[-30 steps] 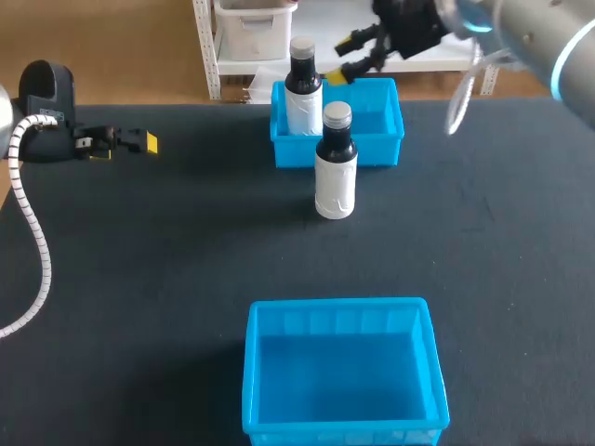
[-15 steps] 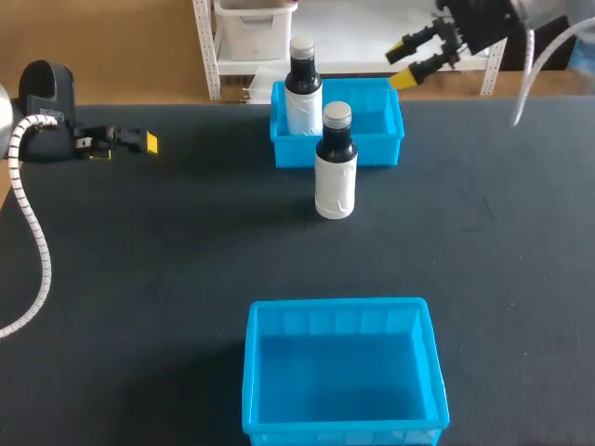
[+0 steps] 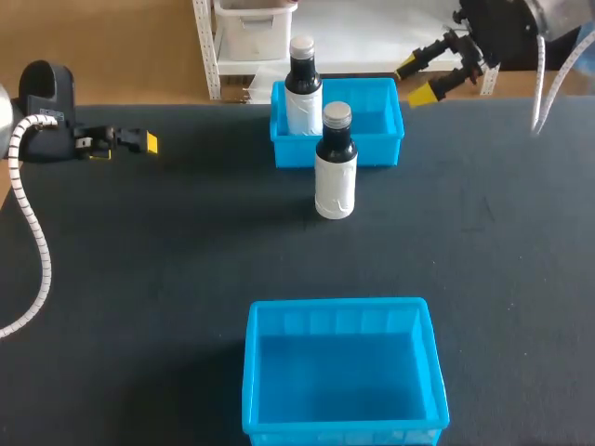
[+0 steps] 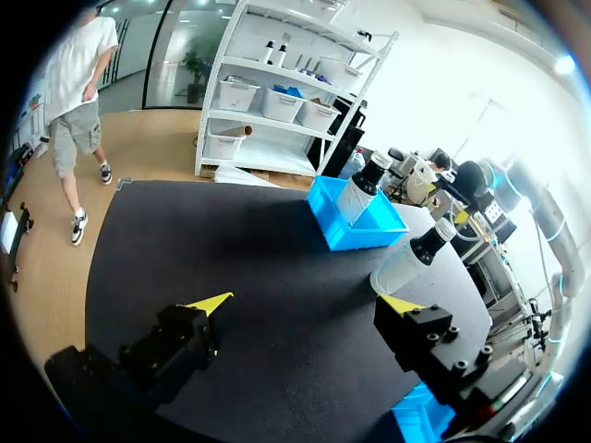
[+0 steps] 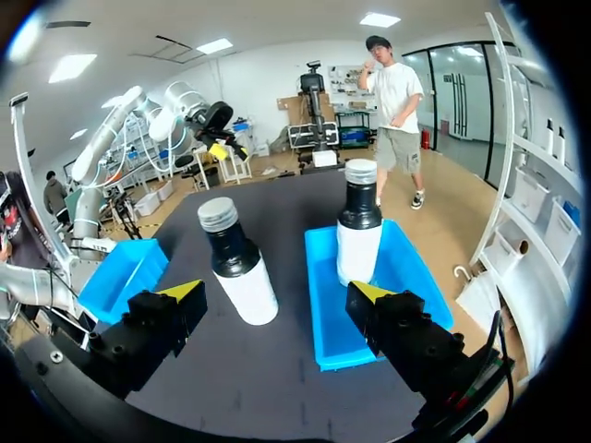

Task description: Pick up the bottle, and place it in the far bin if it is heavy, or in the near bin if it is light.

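A dark bottle with a white label and grey cap (image 3: 335,163) (image 5: 237,262) (image 4: 413,257) stands upright on the black table, just in front of the far blue bin (image 3: 383,139) (image 5: 323,318) (image 4: 365,226). A second like bottle (image 3: 302,88) (image 5: 358,235) (image 4: 361,187) stands inside that bin at its left end. The near blue bin (image 3: 342,372) (image 5: 115,277) is empty. My right gripper (image 3: 426,76) (image 5: 277,293) hangs open above the far right of the far bin, holding nothing. My left gripper (image 3: 139,141) (image 4: 309,303) rests open at the table's far left, away from the bottles.
My left arm's white coiled cable (image 3: 33,232) hangs down along the table's left side.
My right gripper has swung to the right, from over the far bin beside the bottle in it to beyond the bin's right end. The left arm and both bottles have stayed put.
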`<state>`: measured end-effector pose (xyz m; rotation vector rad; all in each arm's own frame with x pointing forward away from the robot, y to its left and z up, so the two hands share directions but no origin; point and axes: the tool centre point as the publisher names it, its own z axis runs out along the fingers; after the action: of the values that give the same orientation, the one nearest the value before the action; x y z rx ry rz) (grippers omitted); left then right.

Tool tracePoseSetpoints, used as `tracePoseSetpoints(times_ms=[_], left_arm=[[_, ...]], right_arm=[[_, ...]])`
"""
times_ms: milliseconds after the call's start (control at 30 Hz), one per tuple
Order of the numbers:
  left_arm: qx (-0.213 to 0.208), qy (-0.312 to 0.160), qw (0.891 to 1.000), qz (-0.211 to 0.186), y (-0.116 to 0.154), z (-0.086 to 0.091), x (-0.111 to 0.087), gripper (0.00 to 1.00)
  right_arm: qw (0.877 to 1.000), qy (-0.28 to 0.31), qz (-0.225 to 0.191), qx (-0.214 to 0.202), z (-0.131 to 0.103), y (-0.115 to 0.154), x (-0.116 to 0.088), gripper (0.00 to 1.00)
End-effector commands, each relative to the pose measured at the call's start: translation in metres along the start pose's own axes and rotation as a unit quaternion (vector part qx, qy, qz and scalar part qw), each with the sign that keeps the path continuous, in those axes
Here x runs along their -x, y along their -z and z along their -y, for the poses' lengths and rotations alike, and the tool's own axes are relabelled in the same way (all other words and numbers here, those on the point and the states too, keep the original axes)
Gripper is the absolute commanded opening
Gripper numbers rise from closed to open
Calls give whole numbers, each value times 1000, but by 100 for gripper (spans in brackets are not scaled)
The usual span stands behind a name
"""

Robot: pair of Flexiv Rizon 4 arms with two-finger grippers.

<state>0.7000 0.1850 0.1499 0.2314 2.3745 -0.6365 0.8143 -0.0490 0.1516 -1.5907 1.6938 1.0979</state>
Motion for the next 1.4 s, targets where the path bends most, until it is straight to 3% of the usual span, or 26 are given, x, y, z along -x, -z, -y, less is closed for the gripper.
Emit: tracePoseSetpoints(times_ms=[33,300,667,1400], left_arm=[[0,0,1000,0,0,0,0,100],[0,0,1000,0,0,0,0,100],[0,0,1000,0,0,0,0,100],[0,0,1000,0,0,0,0,100]], right_arm=[[996,3,-1,-88,-33,-12,-4,100],[994,11,-13,-108,-45,-37,-2,100],[993,25,4,-113,-49,-64,5,100],[997,28,8,-72,-55,-114,18,100]])
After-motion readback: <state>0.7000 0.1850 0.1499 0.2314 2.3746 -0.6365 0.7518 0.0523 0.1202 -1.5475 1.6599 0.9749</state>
